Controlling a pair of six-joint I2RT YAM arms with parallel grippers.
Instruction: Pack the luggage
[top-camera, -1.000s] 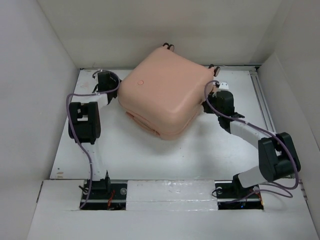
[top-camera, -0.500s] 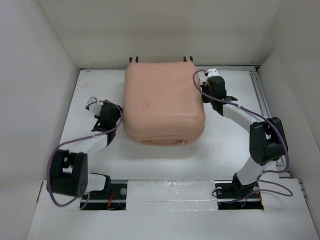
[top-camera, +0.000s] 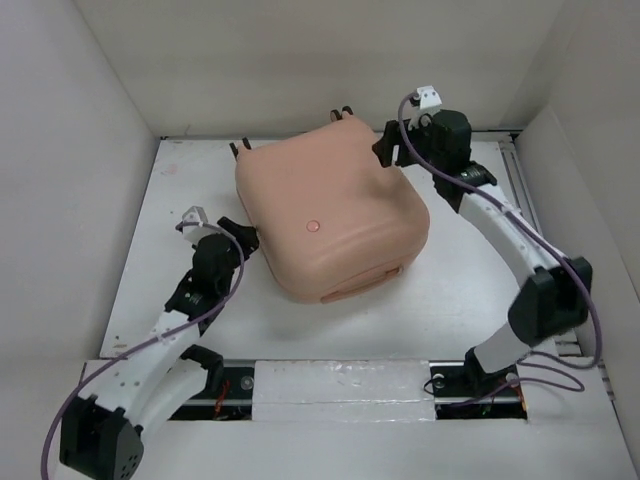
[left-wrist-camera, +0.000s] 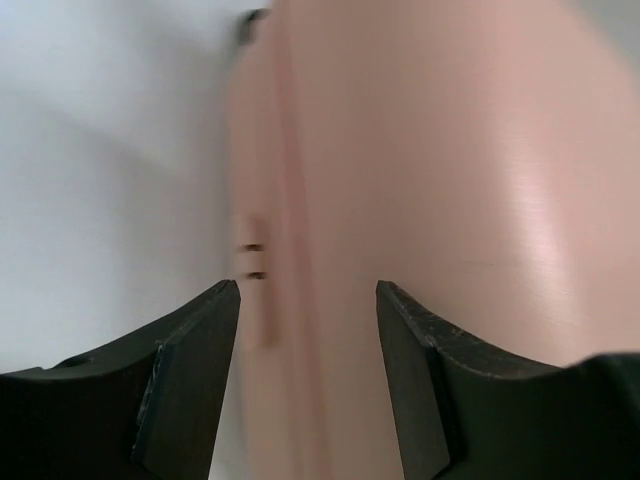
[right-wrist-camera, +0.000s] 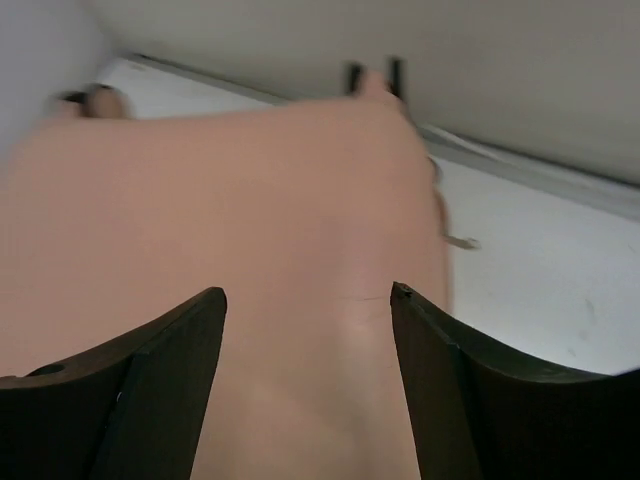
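Gleaming smooth-shelled peach luggage (top-camera: 330, 220), corners rounded

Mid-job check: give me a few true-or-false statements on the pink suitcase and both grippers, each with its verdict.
1. The pale peach-pink hard-shell suitcase is closed. True.
2. The suitcase stands upright on its wheels. False: it lies flat on the white table.
3. The left gripper is clamped on the suitcase. False: its fingers stand apart beside the suitcase's left side, closed on nothing.
4. The right gripper is at the suitcase's far right corner. True.
5. The right gripper's jaws are shut. False: they are open.
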